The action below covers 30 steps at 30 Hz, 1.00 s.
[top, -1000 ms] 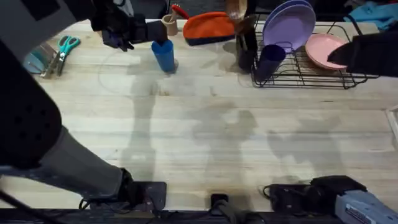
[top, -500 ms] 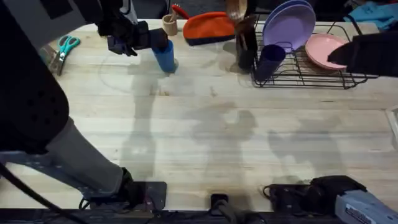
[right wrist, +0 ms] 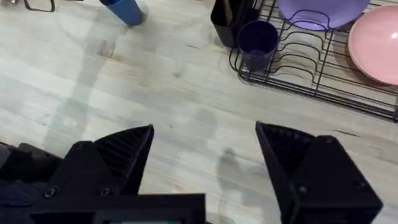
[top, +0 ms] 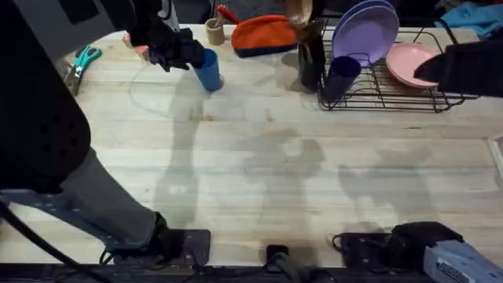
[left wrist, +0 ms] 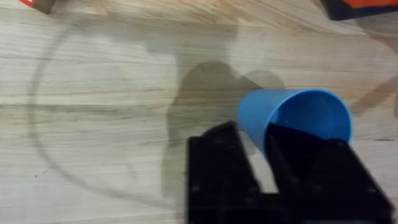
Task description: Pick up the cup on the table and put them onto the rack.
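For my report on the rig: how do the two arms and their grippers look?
Both arms are black. The left arm has a grey link near its base. The left gripper and right gripper have blocky black fingers; the right fingers show ribbed inner faces.

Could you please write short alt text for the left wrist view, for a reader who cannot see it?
A bright blue cup stands on a pale wooden table, seen from above, with the left gripper closing on its rim, one black finger inside the cup and one outside. Shadows of the arm fall across the wood beside the cup.
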### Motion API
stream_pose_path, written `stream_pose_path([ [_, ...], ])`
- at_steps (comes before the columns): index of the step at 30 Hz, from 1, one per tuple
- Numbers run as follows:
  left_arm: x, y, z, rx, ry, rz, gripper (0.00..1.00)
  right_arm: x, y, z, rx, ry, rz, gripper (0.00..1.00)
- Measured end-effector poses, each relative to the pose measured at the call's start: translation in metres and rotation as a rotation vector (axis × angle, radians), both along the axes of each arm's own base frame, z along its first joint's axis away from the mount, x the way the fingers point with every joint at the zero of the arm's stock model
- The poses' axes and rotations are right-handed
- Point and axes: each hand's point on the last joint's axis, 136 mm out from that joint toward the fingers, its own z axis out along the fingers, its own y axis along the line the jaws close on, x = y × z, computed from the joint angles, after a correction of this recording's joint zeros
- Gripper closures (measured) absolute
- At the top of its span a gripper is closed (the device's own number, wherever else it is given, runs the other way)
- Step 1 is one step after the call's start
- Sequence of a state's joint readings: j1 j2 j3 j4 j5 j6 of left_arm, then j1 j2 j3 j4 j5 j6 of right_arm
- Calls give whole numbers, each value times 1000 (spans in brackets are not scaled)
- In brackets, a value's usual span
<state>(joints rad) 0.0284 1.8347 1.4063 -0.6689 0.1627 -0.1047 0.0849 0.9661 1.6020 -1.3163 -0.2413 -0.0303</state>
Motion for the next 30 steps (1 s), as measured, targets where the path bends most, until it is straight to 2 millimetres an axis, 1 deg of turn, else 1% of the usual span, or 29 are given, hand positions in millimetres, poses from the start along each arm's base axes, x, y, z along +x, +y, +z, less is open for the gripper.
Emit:
stream_pose_path([
  [2, 0, -1, 0, -2, 0, -2, 893, 0, 0, 0, 0, 0, 0, 9],
  [3, 0, -1, 0, -2, 0, -3, 941, 0, 0, 0, 0, 0, 0, 9],
  [5, 0, -2, 0, -9, 0, -6, 957, 0, 0, 0, 0, 0, 0, 9],
  [11, -3, -4, 0, -16, 9, -10, 958, 0, 0, 0, 0, 0, 0, 10],
  [14, -11, -5, 1, -16, 36, -12, 960, 0, 0, 0, 0, 0, 0, 9],
  [16, -16, -10, 6, -8, 40, -24, 960, 0, 0, 0, 0, 0, 0, 9],
  [17, -19, -17, 16, 15, 22, -49, 960, 0, 0, 0, 0, 0, 0, 10],
  [21, -25, -32, 38, 46, -26, -98, 960, 0, 0, 0, 0, 0, 0, 10],
  [22, -31, -44, 53, 62, -57, -134, 960, 0, 0, 0, 0, 0, 0, 9],
  [26, -38, -58, 69, 66, -91, -174, 960, 0, 0, 0, 0, 0, 0, 9],
  [27, -43, -66, 82, 64, -121, -192, 960, 0, 0, 0, 0, 0, 0, 9],
  [30, -49, -72, 97, 61, -155, -209, 960, 0, 0, 0, 0, 0, 0, 9],
])
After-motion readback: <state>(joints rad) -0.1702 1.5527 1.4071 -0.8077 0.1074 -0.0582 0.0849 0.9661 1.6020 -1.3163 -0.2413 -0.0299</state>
